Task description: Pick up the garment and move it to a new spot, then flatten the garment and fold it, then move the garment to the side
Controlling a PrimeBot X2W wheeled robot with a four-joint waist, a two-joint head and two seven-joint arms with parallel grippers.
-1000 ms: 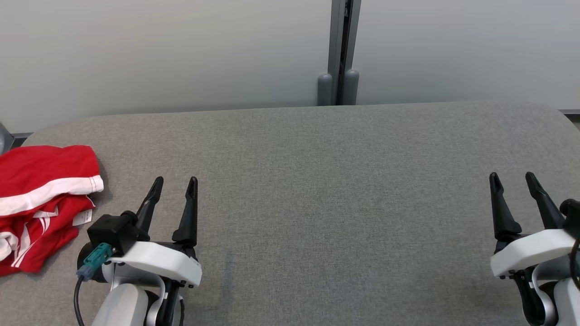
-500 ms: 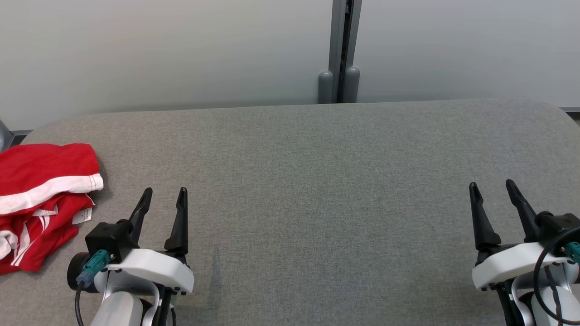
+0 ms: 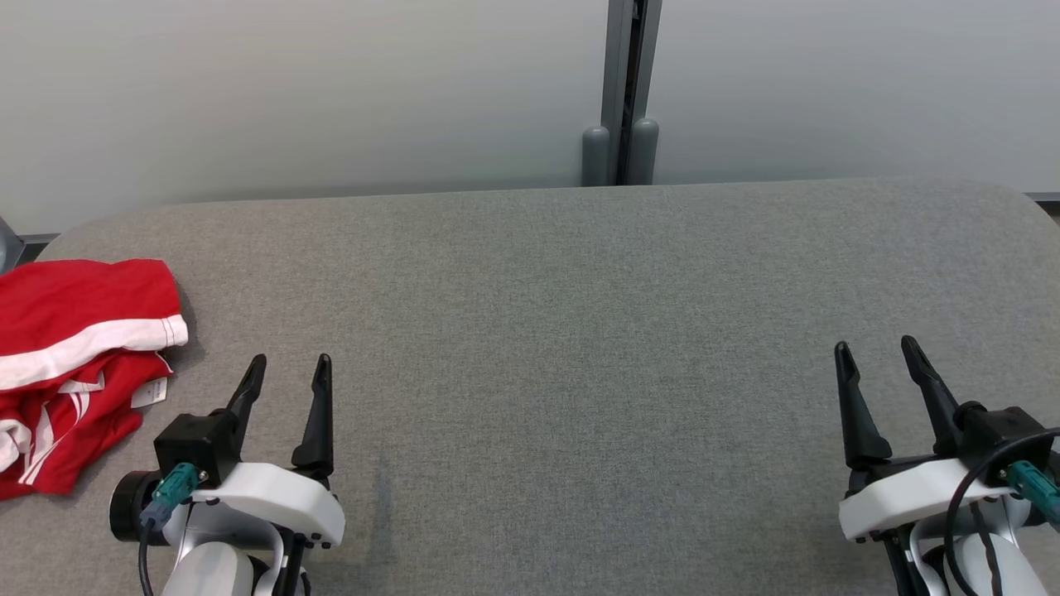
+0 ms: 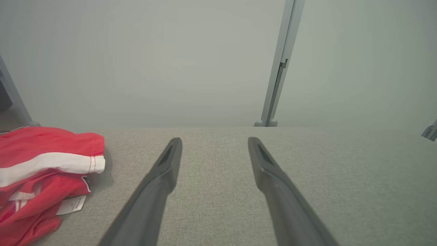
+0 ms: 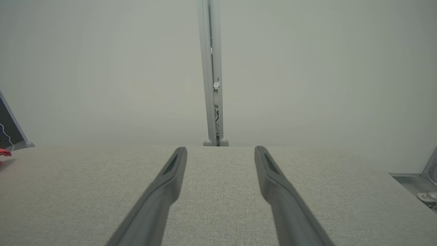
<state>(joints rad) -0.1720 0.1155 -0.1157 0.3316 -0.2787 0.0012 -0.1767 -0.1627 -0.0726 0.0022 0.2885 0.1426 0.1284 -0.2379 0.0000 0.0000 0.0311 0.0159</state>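
- Head view: the left gripper [image 3: 290,360] is hovering over the grey padded table [image 3: 580,331], jaws standing apart with nothing between them. The right gripper [image 3: 875,343] is posed the same way, well off to its right. The red garment [image 3: 74,364] is lying crumpled to the left of the left gripper, near it but not touching.
- Left wrist view: the garment is sitting beside the outer side of the left finger [image 4: 160,177], with a white band [image 4: 51,165] and a paper label [image 4: 71,205] showing. The fabric is appearing thin, soft and light, so it is likely to sag and drape when lifted. The hemmed edge at the white band, nearest the claw, is offering the firmest pinch point.
- Right wrist view: the right gripper is spread open over bare table. Only a red sliver of the garment is showing, far to its left.
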